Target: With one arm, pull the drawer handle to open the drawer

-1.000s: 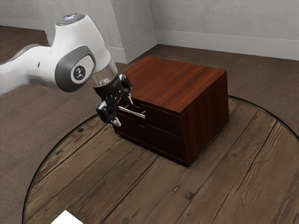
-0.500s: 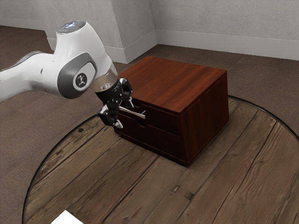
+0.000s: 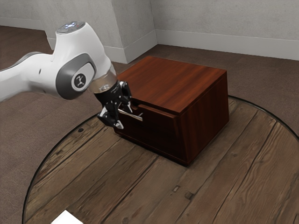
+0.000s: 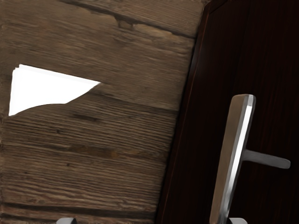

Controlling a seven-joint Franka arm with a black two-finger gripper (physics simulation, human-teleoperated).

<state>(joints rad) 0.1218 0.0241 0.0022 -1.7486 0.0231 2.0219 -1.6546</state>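
From the side, the white robot arm [image 3: 70, 70] reaches in from the exterior view's left to the dark red-brown wooden two-drawer cabinet [image 3: 187, 88] on the round plank tabletop [image 3: 140, 186]. Its black two-finger claw [image 3: 117, 108] sits at the slim silver bar handle [image 3: 133, 115] of the upper drawer [image 3: 156, 126]. Compared with half a second ago, claw and handle are a touch further toward the exterior view's left. The drawer front now stands proud of the cabinet body, with a small step showing under the top slab. So the pull is under way, but the drawer is only just cracked open and most of its travel remains.

From the wrist, the silver bar handle [image 4: 233, 154] stands off the dark drawer front [image 4: 266, 65] on its short post. Two grey fingertips [image 4: 65, 219] peek in at the edge, well apart, with the bar just beside the one nearer the drawer. The claw therefore looks spread open around the handle, not pinched on it, though whether that finger actually touches the bar is hard to tell. Beyond lie the tabletop planks [image 4: 93, 154] and a white flat sheet [image 4: 42, 91].
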